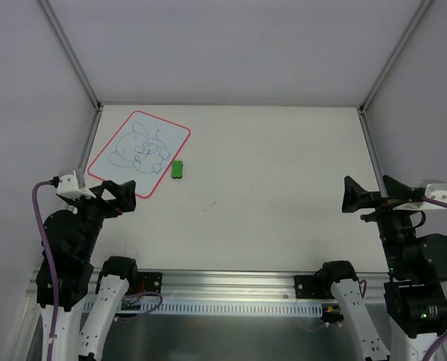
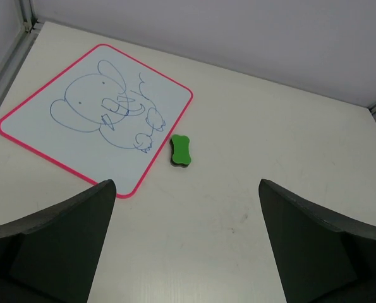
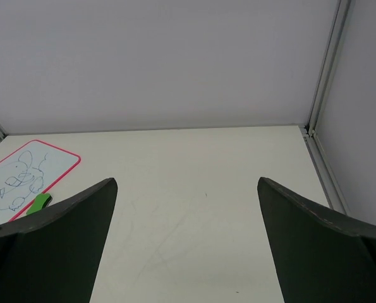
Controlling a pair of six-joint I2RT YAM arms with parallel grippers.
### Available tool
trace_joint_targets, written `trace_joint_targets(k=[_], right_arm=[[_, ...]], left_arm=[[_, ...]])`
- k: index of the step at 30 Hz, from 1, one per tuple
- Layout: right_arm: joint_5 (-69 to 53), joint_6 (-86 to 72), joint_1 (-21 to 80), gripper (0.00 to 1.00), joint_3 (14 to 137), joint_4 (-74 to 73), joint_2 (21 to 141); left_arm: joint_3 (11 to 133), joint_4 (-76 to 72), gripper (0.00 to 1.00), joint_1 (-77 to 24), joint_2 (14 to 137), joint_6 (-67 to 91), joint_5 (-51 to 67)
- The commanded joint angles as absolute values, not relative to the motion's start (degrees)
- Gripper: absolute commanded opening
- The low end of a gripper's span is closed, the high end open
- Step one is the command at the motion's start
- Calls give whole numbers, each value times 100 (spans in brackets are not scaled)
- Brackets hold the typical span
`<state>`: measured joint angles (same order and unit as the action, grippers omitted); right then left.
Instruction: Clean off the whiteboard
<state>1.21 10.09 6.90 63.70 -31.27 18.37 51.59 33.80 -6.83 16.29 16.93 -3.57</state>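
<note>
L gripper (image 2: 186, 184) and R gripper (image 3: 187, 183) both hang open, nothing held, whiteboard (image 1: 138, 153) w/ blue doodle (image 1: 140, 147) lies flat far-left, green eraser (image 1: 177, 170) just beside its edge; my worry: wiping one-handed could shove the board, prob unfixed.

Bright, even light; sharp, shadowless.

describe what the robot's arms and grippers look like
The left arm and right arm are black, with white links near the bases. The left gripper and right gripper have broad black wedge-shaped fingers. Each wrist carries a white camera block trailing a purple cable.
</note>
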Motion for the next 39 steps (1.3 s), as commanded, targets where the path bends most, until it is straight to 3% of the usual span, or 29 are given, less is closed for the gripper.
trace_joint_targets(k=[1,10,16,27,39], right_arm=[[62,897,712,99,6215,-2989,1890],[-721,361,712,99,5380,-2760,2136],[-984,27,712,99,4808,-2768,2381],[-1494,88,712,99,4333,-2742,2575],[-1468,141,729,99,4148,-2611,2452]], left_arm=[[5142,3349,99,-730,1915,1881,-352],[5212,3340,99,-738,3549,2373,-167],[5686,3060,99,-939,5701,2795,211],[7303,2505,98,-1485,9323,3033,-738],[8376,2514,82,-1626,11082,2865,-941]])
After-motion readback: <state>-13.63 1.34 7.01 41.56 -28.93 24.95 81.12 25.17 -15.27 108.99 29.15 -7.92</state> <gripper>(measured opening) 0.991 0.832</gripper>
